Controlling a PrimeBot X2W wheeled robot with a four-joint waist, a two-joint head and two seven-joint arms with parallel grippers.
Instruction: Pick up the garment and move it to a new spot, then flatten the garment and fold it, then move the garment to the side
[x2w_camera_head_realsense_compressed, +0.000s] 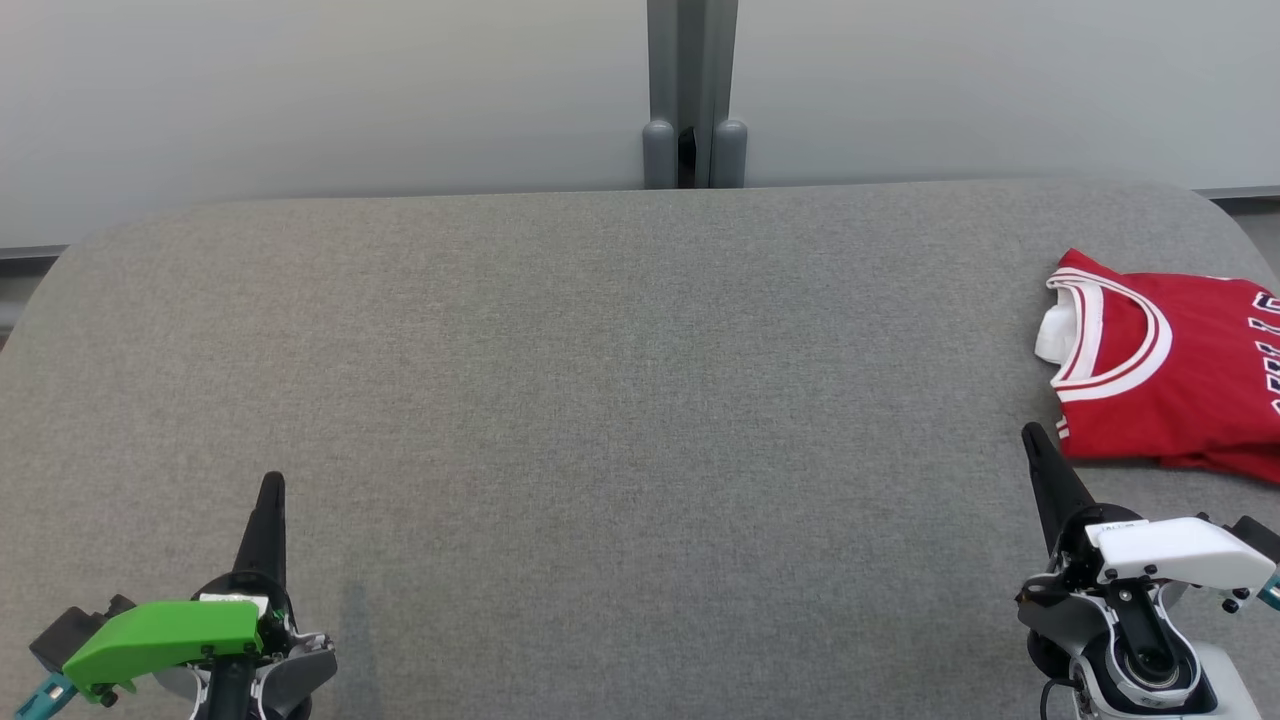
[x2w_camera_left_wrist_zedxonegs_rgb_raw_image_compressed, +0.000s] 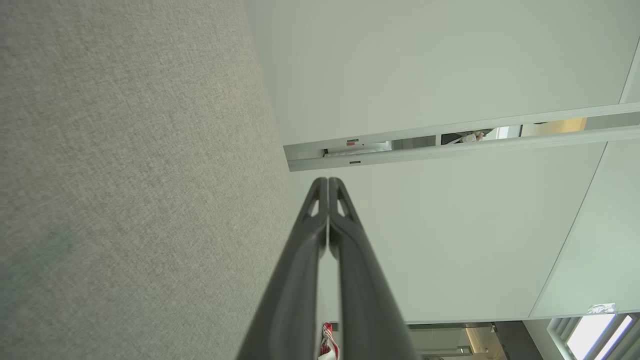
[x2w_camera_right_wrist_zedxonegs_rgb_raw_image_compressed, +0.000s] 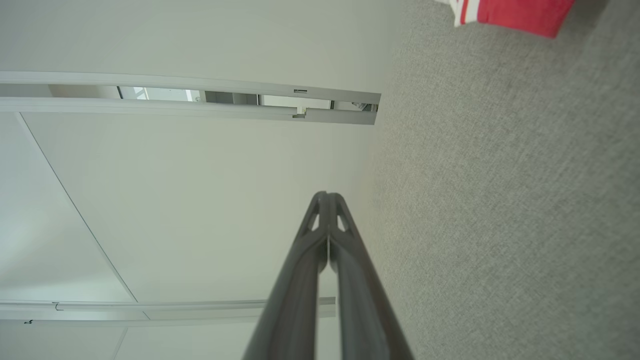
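Red jersey garment (x2w_camera_head_realsense_compressed: 1170, 380) with white-and-red striped collar trim: where on the grey fabric-covered table (x2w_camera_head_realsense_compressed: 640, 380) does it lie?

I'll get there, starting from the table's left. Over its near left corner sits the left gripper (x2w_camera_head_realsense_compressed: 271, 485), a green cover on its wrist, its two long dark fingers pointing toward the table's far edge.

Clenched or released?

Clenched, with nothing between the fingers. In the left wrist view they press together along their length, tips touching.

And the table's middle?

Grey woven cloth, lying smooth. Behind the far edge, at its middle, a grey post (x2w_camera_head_realsense_compressed: 692, 90) stands between two pale wall panels (x2w_camera_head_realsense_compressed: 300, 90).

Then the table's right side?

Over the near right corner sits the right gripper (x2w_camera_head_realsense_compressed: 1030, 432), a white cover on its wrist. Its fingers are likewise pressed together, gripping nothing. The tip is close to the garment's nearest corner and, in the head view, apart from it.

So the garment?

It lies flat on the table's right end, collar turned toward the table's middle. Its right part runs out of the head view.
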